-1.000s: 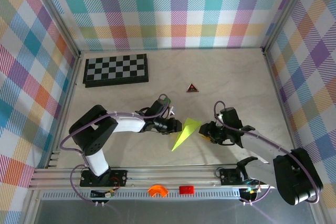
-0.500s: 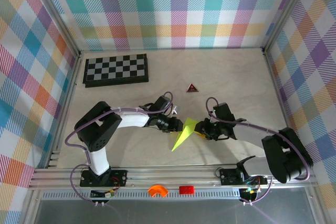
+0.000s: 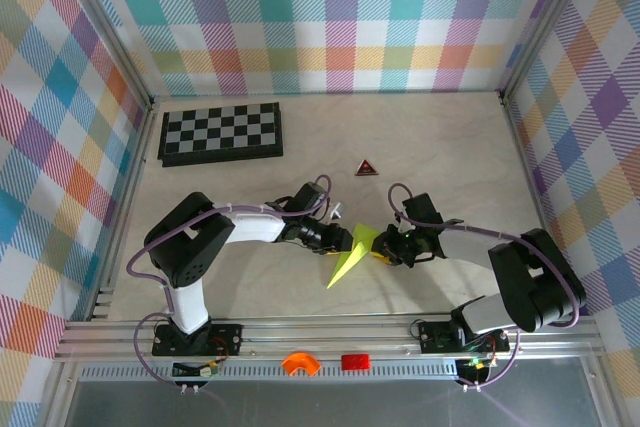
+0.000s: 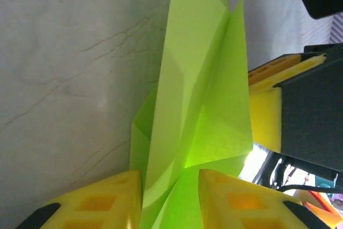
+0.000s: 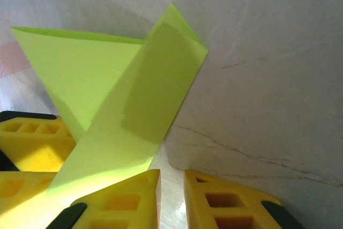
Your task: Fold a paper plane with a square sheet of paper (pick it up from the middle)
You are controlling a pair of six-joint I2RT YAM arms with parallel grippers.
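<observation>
Top external view: the right arm swings in, its elbow tucking up toward mid-table. The right gripper point(image 3: 386, 250) now sits right against the wide end of the plane point(image 3: 352, 259), where a second ago it was already close by. The left gripper point(image 3: 342, 240) has nudged in too, from the other side.

The plane lies mid-table near the front, nose toward the near edge, tail between the two grippers and apparently raised a little.

Right wrist view: the jaws are narrowing to a slit with bare table point(image 5: 268, 79) in the gap and nothing clenched. A paper flap lies across the outside of one pad point(image 5: 128, 202).

Left wrist view: the fold runs up between the left pads point(image 4: 91, 207) and the paper fills the gap. Whether that is a pinch or a loose straddle, I can't tell.

My read: both grippers are working the tail, not the middle, so the pickup isn't secured yet.
</observation>
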